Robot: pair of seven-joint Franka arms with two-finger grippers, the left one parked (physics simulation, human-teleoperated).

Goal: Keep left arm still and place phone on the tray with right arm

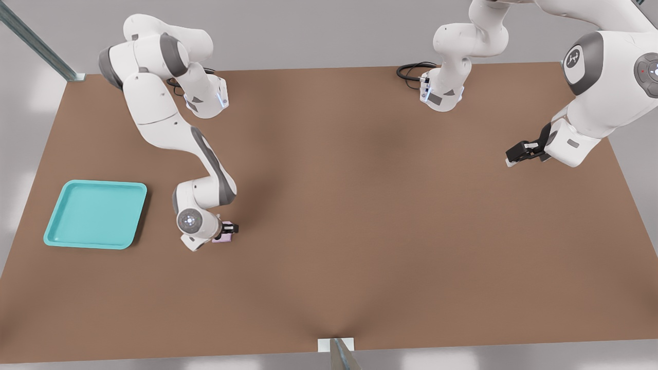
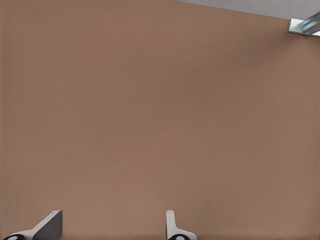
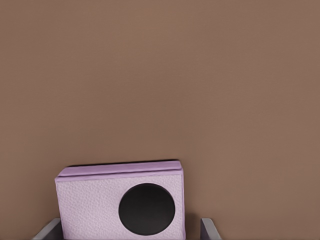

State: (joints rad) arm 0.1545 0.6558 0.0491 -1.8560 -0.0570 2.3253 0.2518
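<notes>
The pale pink phone (image 1: 222, 238) lies on the brown table a little to the front view's right of the turquoise tray (image 1: 95, 213). My gripper (image 1: 230, 229) is low over the phone, on the arm with the glowing wrist disc. In the right wrist view the phone (image 3: 95, 205) shows one black circle and sits between my gripper's (image 3: 131, 233) two grey fingertips (image 3: 50, 231). One fingertip is against the phone's side, and a narrow gap shows at the other. The gripper is open around the phone. The tray holds nothing.
The parked arm (image 1: 591, 97) hangs over the table's far right in the front view, its gripper well away from the phone. Both arm bases and a black cable (image 1: 411, 69) stand along the back edge. A metal post (image 1: 340, 354) rises at the front edge.
</notes>
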